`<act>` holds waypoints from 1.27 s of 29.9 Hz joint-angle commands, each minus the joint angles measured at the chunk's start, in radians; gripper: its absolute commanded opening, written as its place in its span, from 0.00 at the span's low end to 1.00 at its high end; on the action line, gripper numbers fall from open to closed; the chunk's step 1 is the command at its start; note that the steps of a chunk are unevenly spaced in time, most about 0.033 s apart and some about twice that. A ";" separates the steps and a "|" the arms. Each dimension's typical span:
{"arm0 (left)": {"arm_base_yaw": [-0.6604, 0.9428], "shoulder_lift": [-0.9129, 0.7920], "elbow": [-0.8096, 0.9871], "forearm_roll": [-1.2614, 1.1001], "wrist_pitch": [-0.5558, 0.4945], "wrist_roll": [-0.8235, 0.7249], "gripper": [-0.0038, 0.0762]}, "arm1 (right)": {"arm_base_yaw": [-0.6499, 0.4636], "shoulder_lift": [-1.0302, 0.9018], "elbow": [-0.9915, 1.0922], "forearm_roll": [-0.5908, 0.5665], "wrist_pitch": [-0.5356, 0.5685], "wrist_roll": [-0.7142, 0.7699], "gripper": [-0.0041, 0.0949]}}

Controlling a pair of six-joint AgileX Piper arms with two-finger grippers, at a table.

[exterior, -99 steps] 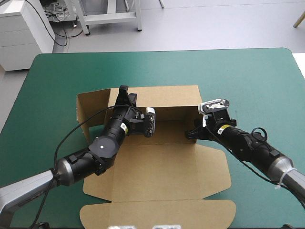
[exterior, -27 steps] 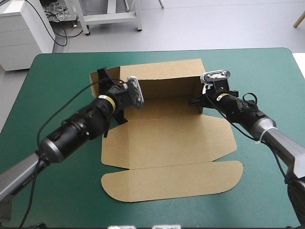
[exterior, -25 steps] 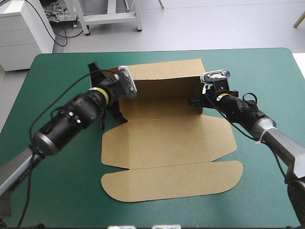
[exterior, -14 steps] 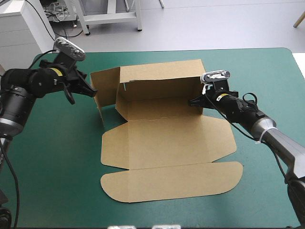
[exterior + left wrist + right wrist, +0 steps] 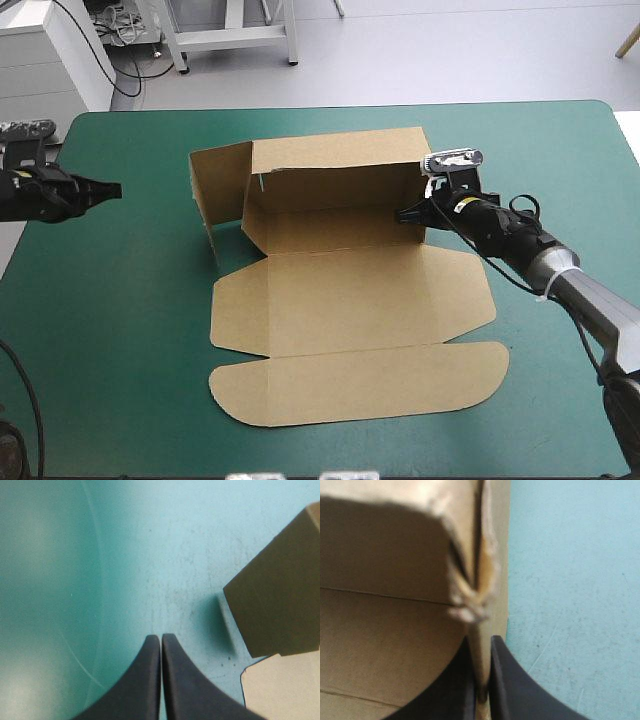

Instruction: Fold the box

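Teal-green table [image 5: 120, 330]: brown box [image 5: 350, 290] lies mid-table, far walls raised, lid flat toward near edge.

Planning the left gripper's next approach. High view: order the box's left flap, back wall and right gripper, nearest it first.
1. left flap, standing open at the left end.
2. back wall, along the far side.
3. right gripper, at the right end.
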 commanded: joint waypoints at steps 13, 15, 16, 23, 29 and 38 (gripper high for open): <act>0.228 -0.168 0.359 -0.292 -0.215 -0.010 0.04 | -0.006 -0.040 -0.038 0.005 -0.054 -0.012 0.03; 0.228 -0.168 0.361 -0.292 -0.216 -0.010 0.04 | -0.006 -0.040 -0.038 -0.001 -0.048 -0.012 0.03; 0.228 -0.168 0.361 -0.292 -0.219 -0.010 0.04 | -0.006 -0.040 -0.040 -0.011 -0.045 -0.019 0.03; 0.228 -0.168 0.361 -0.297 -0.245 -0.027 0.04 | -0.007 -0.040 -0.197 -0.121 0.197 0.035 0.03; 0.228 -0.168 0.361 -0.305 -0.247 -0.038 0.04 | -0.007 -0.036 -0.395 -0.227 0.425 0.157 0.03; 0.224 -0.168 0.361 -0.326 -0.253 -0.041 0.04 | -0.007 0.035 -0.574 -0.242 0.817 0.226 0.03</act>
